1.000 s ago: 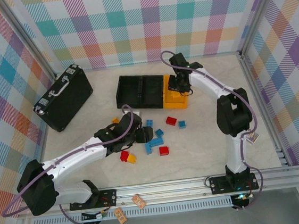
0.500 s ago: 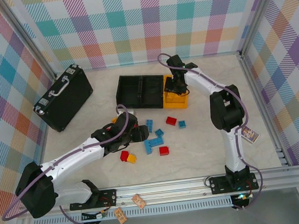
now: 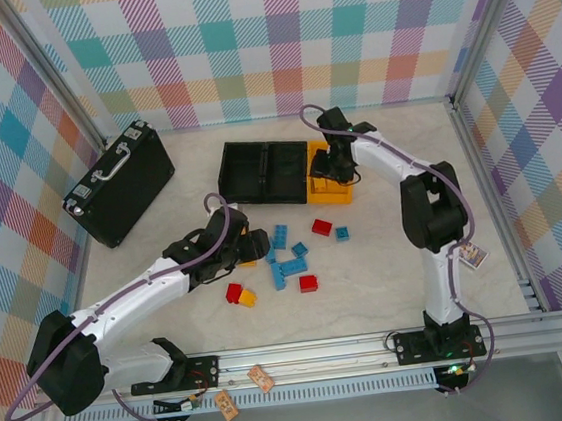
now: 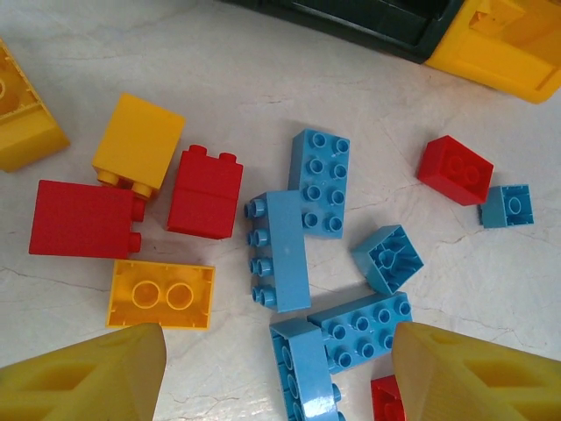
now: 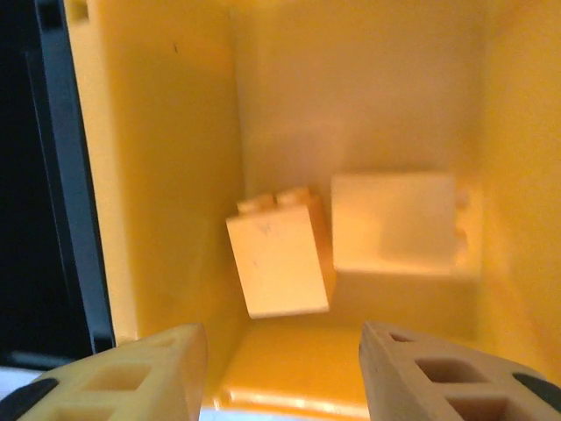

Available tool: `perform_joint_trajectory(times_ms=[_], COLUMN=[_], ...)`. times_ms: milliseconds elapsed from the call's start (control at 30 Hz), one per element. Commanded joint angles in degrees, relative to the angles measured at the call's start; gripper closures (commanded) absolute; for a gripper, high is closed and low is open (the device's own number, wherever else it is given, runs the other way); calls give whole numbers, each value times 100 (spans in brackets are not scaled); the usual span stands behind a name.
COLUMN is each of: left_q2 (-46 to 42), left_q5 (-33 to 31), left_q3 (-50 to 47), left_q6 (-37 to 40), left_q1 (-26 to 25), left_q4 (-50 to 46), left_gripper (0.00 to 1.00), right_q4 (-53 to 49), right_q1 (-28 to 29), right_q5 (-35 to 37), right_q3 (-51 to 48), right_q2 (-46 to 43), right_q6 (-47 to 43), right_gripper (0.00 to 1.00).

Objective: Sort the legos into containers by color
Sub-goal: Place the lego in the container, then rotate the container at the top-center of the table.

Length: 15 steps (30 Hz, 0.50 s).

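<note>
Hovering over the yellow bin, my right jaws stand apart, empty. My left jaws, also apart, should straddle one blue brick at frame centre, clear of neighbours.

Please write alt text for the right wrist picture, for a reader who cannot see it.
Inside the yellow-orange bin are a tilted yellow brick and, to its right, a second yellow brick. The right gripper hangs open above them, holding nothing. A black bin adjoins at the left edge.
</note>
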Motion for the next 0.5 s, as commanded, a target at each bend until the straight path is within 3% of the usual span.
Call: perform_joint_trajectory(times_ms=[0,233,467], left_q2=[-109,-83,-56], left_q5=[-71,-58,-37], left_q3=[1,-35,-19], left_q6=[-88,-96,-76], left_q1=[79,107,129], left_q4=[-150,-119,-127], left_gripper=[31,31,31], right_q4=[150,365,356], right_q1=[91,149,61], right_q5=[-114,-23,257], right_q3=[-377,-1405,-1720], right_q2=[-572,-1193,-1205], right_q6=[18,29,-81], right_gripper=[51,51,52])
